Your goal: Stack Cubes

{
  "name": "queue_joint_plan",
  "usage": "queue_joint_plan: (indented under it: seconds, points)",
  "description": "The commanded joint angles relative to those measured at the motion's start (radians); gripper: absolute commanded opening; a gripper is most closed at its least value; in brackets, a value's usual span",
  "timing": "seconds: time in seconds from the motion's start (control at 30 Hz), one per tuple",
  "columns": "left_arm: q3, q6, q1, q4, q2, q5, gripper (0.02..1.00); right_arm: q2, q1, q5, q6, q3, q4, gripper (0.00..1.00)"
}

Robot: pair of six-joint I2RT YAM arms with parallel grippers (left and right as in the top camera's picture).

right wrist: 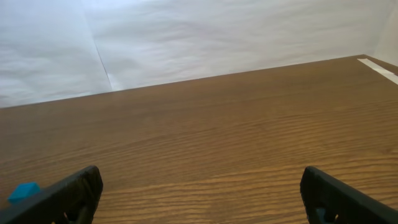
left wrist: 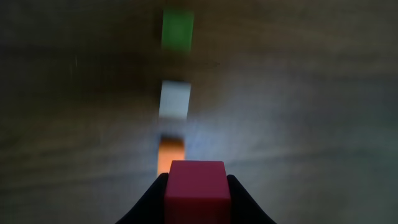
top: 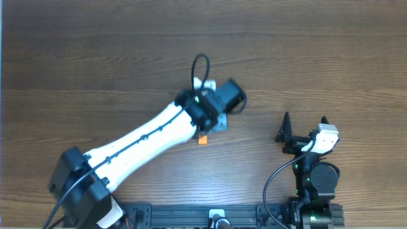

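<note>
In the left wrist view my left gripper (left wrist: 197, 198) is shut on a red cube (left wrist: 197, 180), lifted above the table. Beyond it three cubes lie in a row on the wood: an orange cube (left wrist: 170, 154) closest, then a white cube (left wrist: 175, 99), then a green cube (left wrist: 177, 29). From above, the left arm reaches to the table's middle, and the orange cube (top: 202, 139) peeks out beside it. My right gripper (top: 304, 125) sits at the lower right, open with nothing between its fingers. A small blue cube (right wrist: 23, 191) lies on the table off to the side of the right gripper (right wrist: 199, 202).
The wooden table (top: 95, 57) spreads out bare around the arms. A white wall (right wrist: 186, 37) stands behind the table's far edge in the right wrist view.
</note>
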Motion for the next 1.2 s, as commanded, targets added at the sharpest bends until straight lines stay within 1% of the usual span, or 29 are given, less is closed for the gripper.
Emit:
queue_joint_plan:
  seconds: [0.03,0.13,0.57,0.83,1.2]
  points:
    - [0.097,0.068,0.075,-0.017,0.136,-0.011,0.038,-0.010,-0.005,-0.008,0.002,-0.008,-0.001,0.993]
    - [0.098,0.067,0.108,-0.040,0.177,-0.001,0.038,-0.010,-0.005,-0.008,0.002,-0.008,-0.001,0.993]
    - [0.093,0.078,0.111,-0.029,0.230,0.030,0.040,-0.010,-0.005,-0.008,0.002,-0.008,-0.001,0.993]
    - [0.005,0.118,0.109,0.066,0.236,0.079,0.038,-0.010,-0.005,-0.008,0.002,-0.008,-0.001,0.993]
    - [-0.026,0.124,0.112,0.098,0.236,0.077,0.038,-0.010,-0.005,-0.008,0.002,-0.008,-0.001,0.991]
